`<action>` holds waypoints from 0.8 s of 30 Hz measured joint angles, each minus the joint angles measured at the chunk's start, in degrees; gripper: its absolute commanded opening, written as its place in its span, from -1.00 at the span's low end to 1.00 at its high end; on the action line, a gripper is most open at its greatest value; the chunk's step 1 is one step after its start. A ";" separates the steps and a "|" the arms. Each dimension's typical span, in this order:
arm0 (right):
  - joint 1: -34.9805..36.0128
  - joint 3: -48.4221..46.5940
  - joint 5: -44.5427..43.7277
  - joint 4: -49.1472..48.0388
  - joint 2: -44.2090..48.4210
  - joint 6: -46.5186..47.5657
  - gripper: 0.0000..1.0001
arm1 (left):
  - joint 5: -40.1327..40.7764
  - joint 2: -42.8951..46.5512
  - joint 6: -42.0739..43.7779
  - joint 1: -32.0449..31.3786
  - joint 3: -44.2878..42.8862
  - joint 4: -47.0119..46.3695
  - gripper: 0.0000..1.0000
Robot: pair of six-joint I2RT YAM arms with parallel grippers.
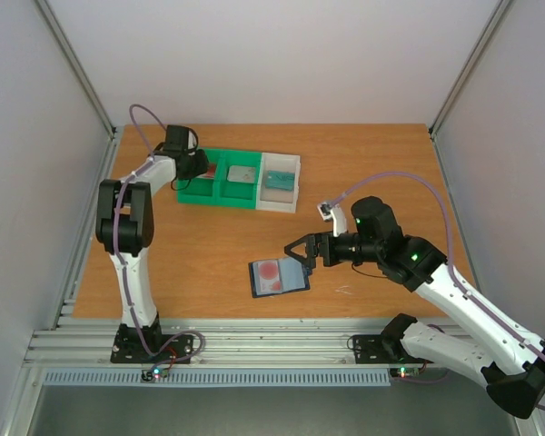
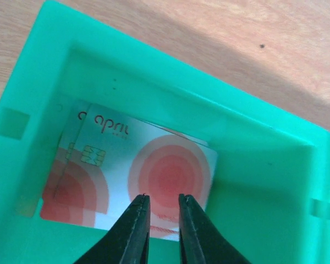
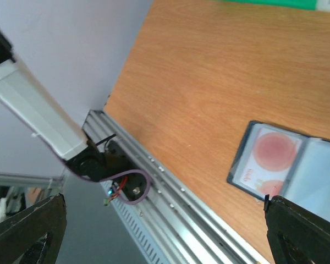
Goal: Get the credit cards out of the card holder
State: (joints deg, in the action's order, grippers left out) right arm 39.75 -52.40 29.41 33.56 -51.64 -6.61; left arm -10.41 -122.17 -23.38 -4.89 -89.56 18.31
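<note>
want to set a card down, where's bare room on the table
Bare wood between the tray and the card holder, and left of the holder. Crowded: the tray's left compartment, two credit cards under the left fingers.

White arms (image 1: 132,272), black joints (image 1: 123,218), lilac cables (image 1: 400,174), green lights (image 1: 415,257)

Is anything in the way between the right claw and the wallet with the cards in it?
Nothing visible is. The open right gripper hovers close to the card holder, and seen from above, one finger overlaps the holder's corner. The credit cards with red blotches sit in its pockets.
</note>
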 measured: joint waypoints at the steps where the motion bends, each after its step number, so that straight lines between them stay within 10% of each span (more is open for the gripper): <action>1: 0.00 -0.07 -1.05 0.52 0.02 0.00 0.97 | -0.55 0.39 0.02 0.00 0.02 0.33 -0.47; 9: 0.00 -1.18 -8.98 5.51 0.26 -0.04 0.97 | -6.27 9.97 -1.88 0.00 0.13 3.54 0.16; 18: 0.00 -1.36 -10.34 6.91 -3.02 0.02 0.78 | -14.10 25.57 -4.76 -0.68 10.80 6.62 0.18; 24: 0.00 0.59 -8.59 4.33 -5.18 -0.59 0.24 | -15.43 32.59 -4.70 -4.00 19.12 10.23 0.12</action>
State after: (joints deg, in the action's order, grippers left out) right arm 39.75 -51.81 20.82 37.89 -56.82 -7.20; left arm -25.85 -89.58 -28.08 -8.88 -70.43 28.53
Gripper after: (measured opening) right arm 0.754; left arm 0.567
